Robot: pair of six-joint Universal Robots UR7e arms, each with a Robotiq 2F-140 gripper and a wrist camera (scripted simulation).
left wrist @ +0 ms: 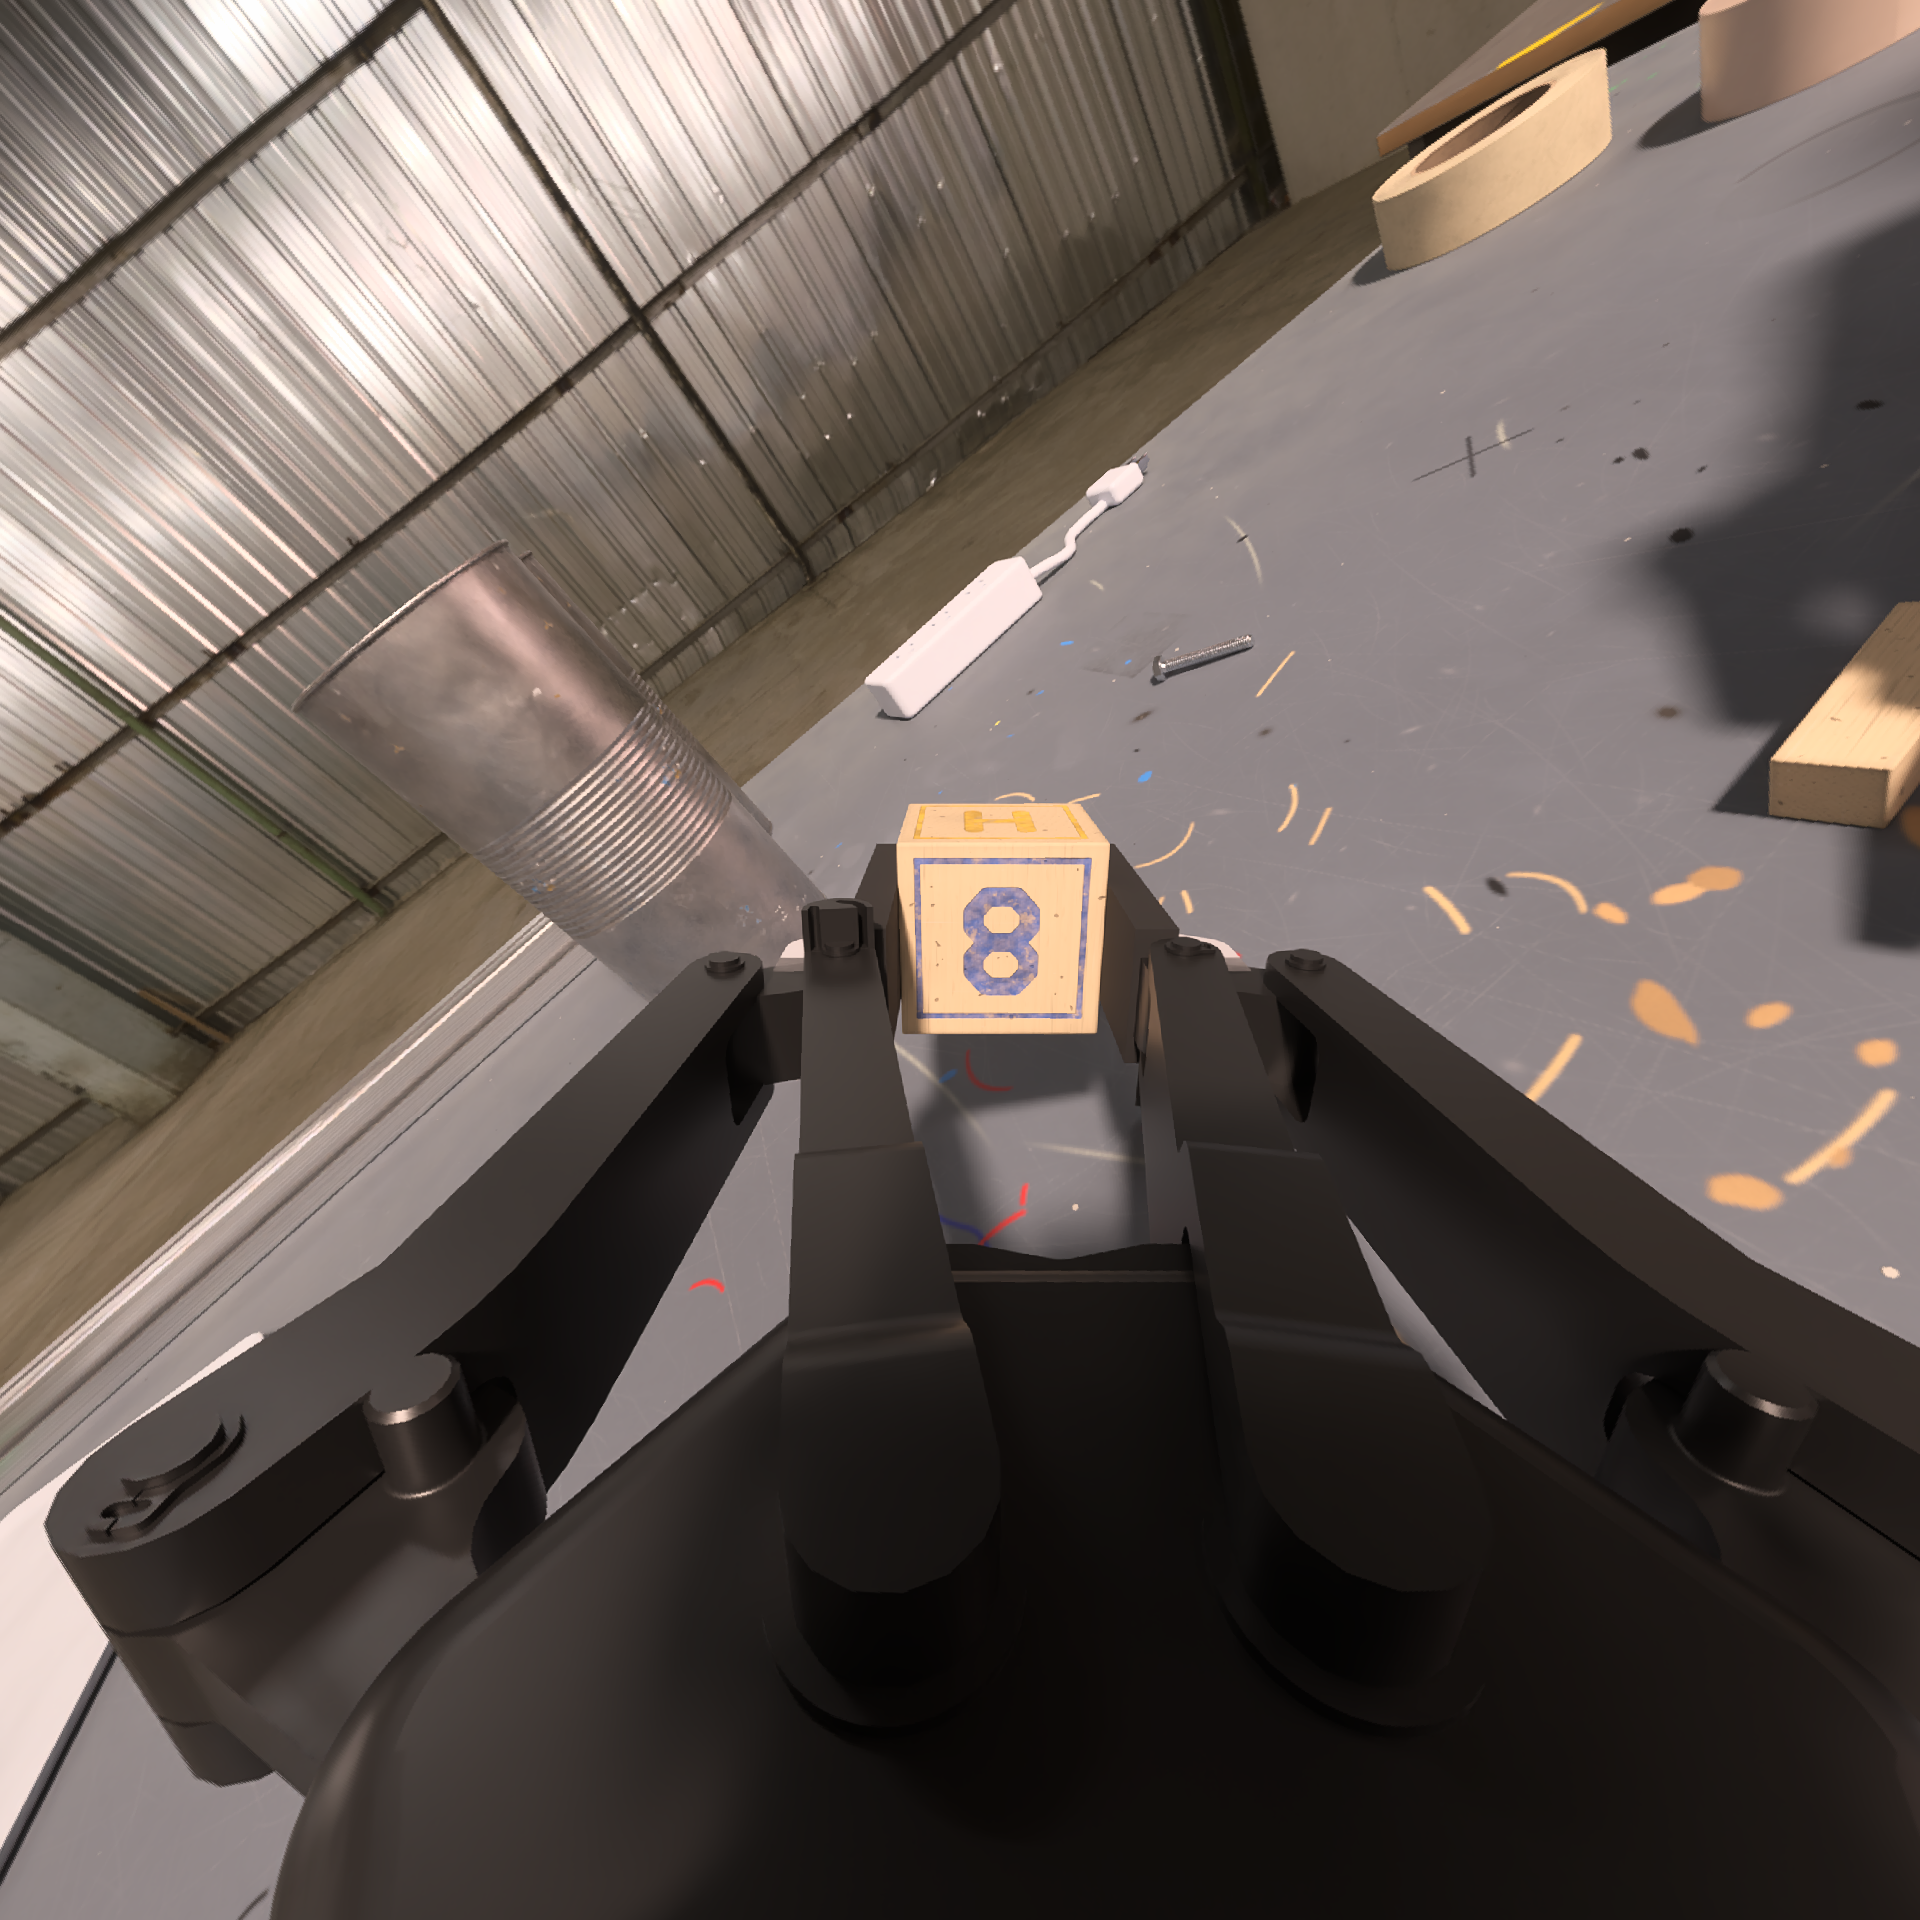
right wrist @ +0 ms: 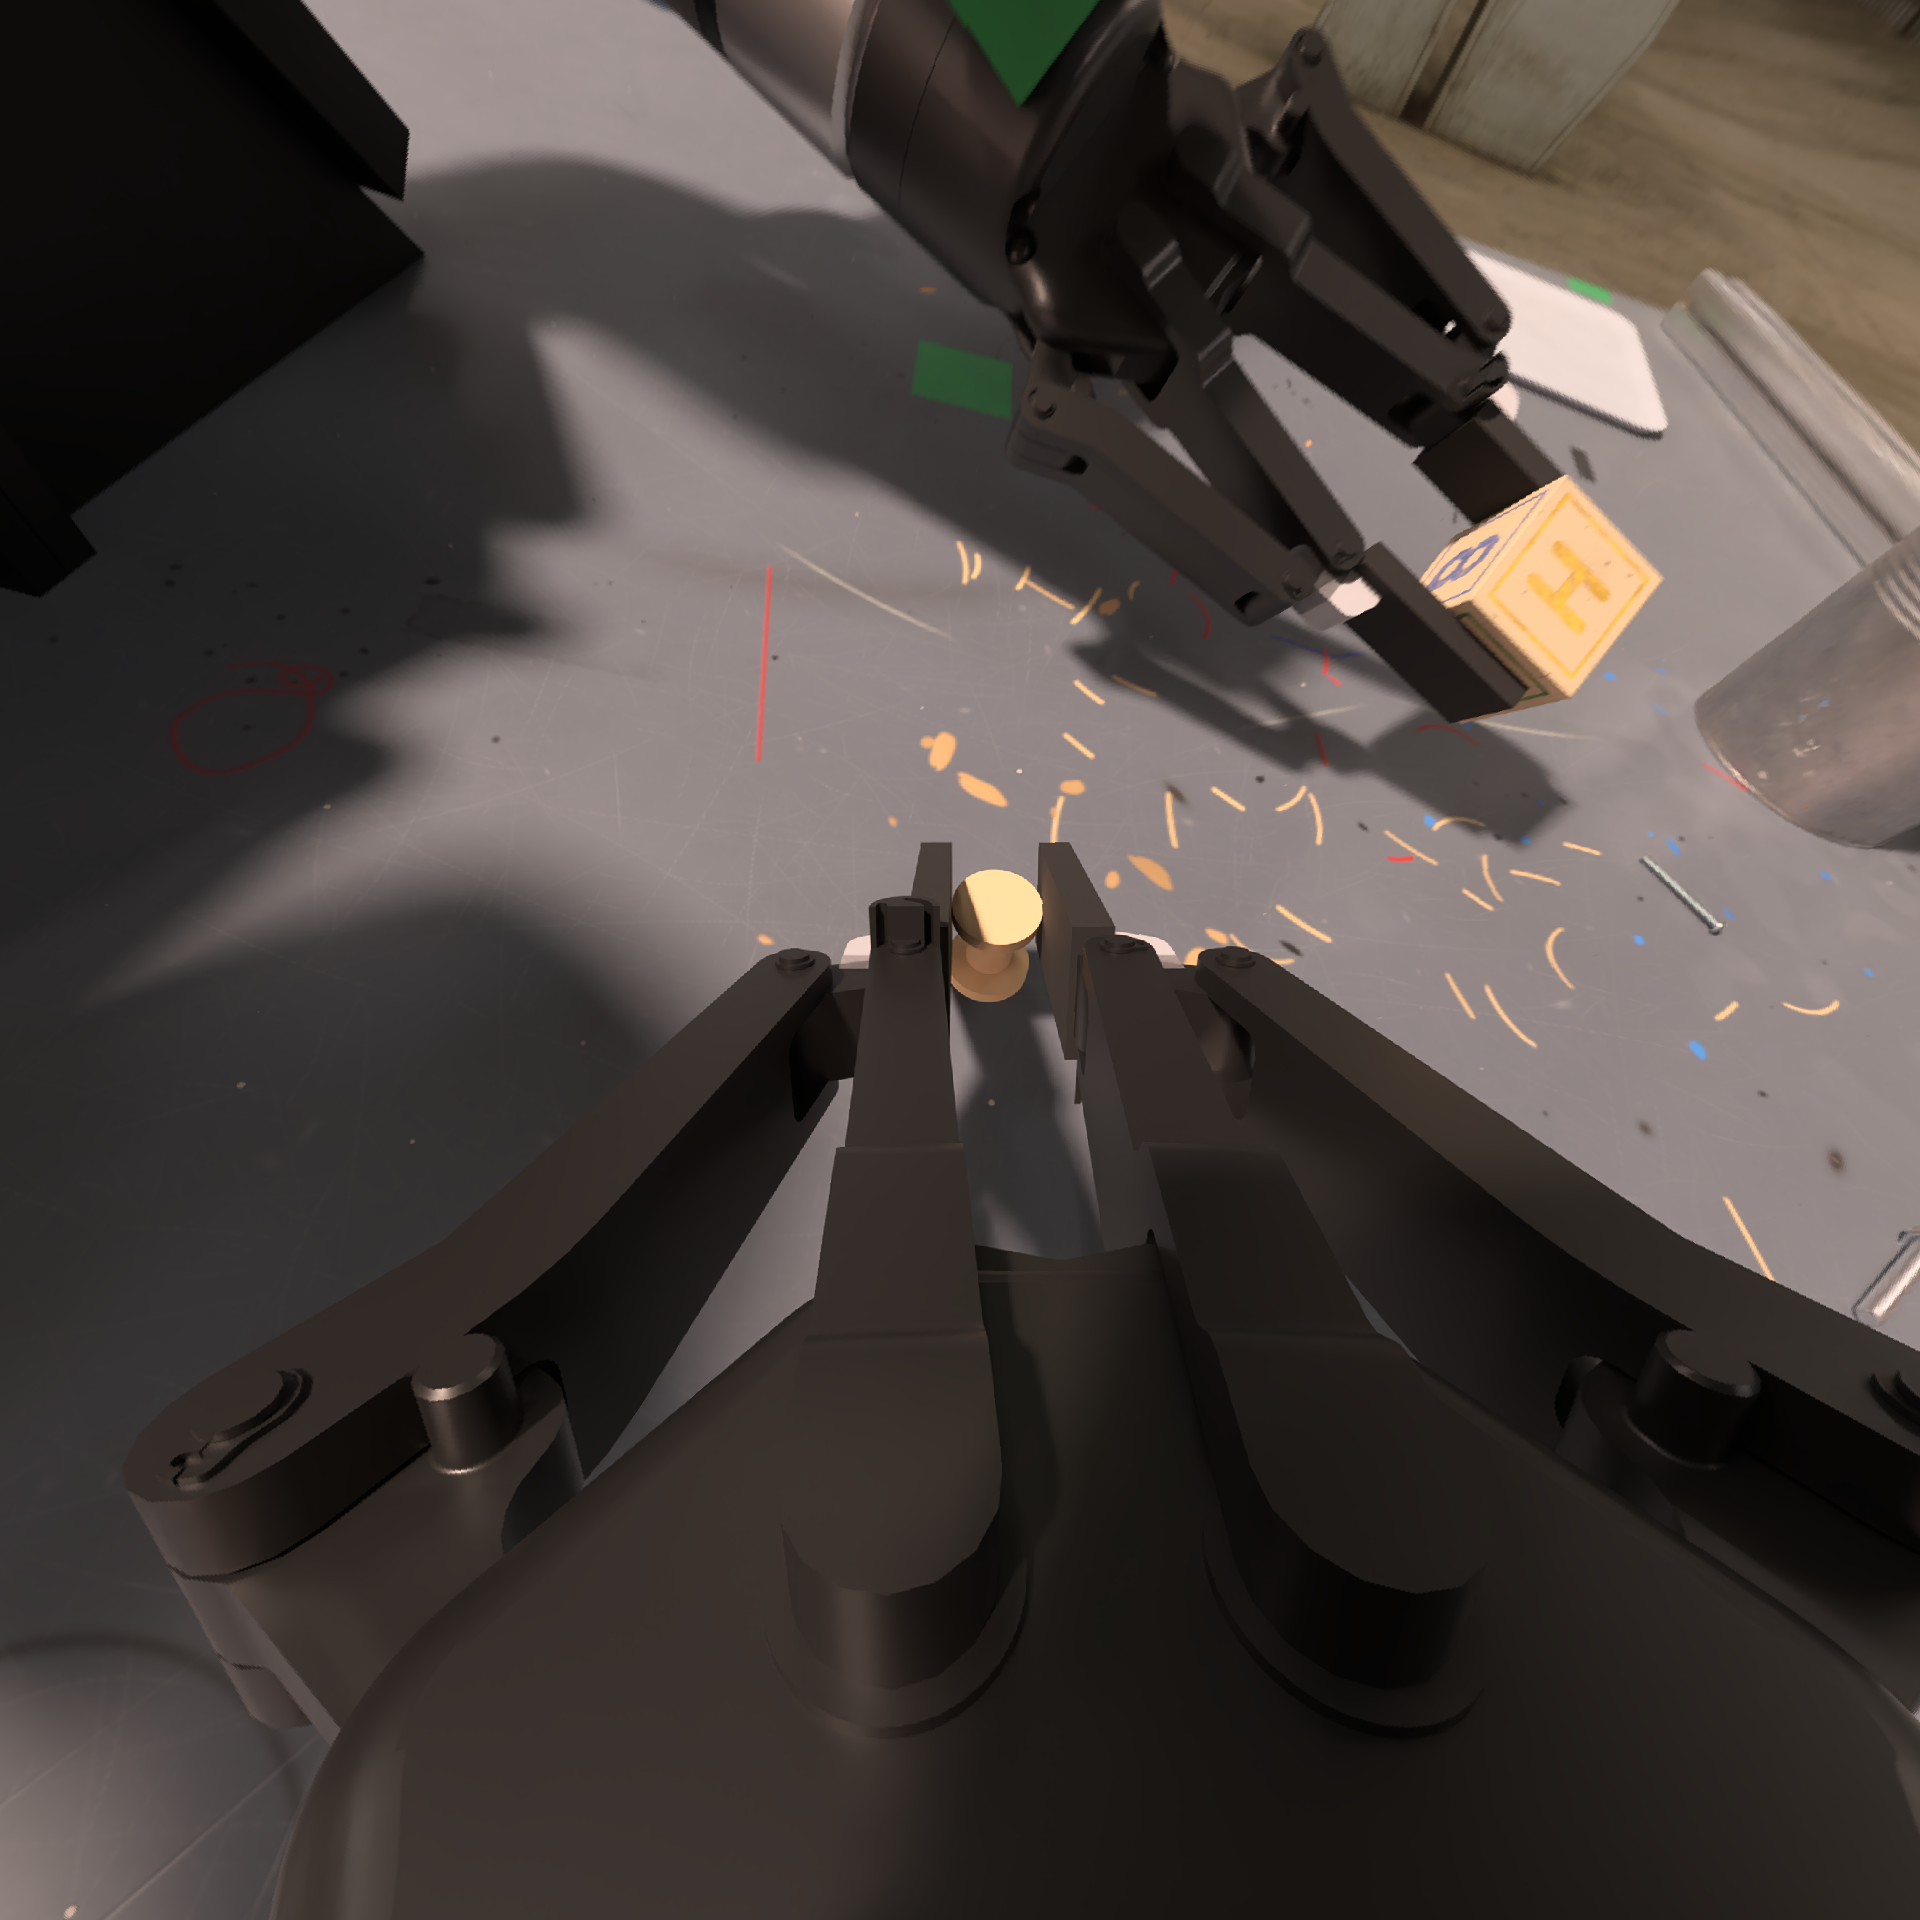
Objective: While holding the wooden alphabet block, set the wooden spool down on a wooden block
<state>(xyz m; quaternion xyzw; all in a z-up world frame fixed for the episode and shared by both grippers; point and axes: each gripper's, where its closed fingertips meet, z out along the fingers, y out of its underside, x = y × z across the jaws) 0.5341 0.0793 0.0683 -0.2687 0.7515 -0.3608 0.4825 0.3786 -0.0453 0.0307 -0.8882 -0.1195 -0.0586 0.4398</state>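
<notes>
- Block (left wrist: 1000,921): pale wood; one face has a blue character in a blue border, another a yellow character in a yellow border.
- Spool (right wrist: 994,933): light tan wood, plain.
- Left gripper (left wrist: 1003,914), right gripper (right wrist: 994,899): dark brown-black.
- Table (left wrist: 1455,582): grey, with orange streaks and small red and blue flecks.
- Cup (left wrist: 540,748): dull silver, ribbed band.
- Power strip (left wrist: 956,634): white.
- Tape roll (left wrist: 1496,166): beige.
- Plank (left wrist: 1849,738): pale wood.
- Bolt (left wrist: 1200,657): silver.
- Wall (left wrist: 416,312): corrugated grey metal.

Grey scuffed table (left wrist: 1455,582), paint-flecked.
On it lay a white power strip (left wrist: 956,634), bolt (left wrist: 1200,658), metal cup (left wrist: 540,748) at nine o'clock, tape roll (left wrist: 1496,161), and possibly a wooden block (left wrist: 1849,738) at three.
</notes>
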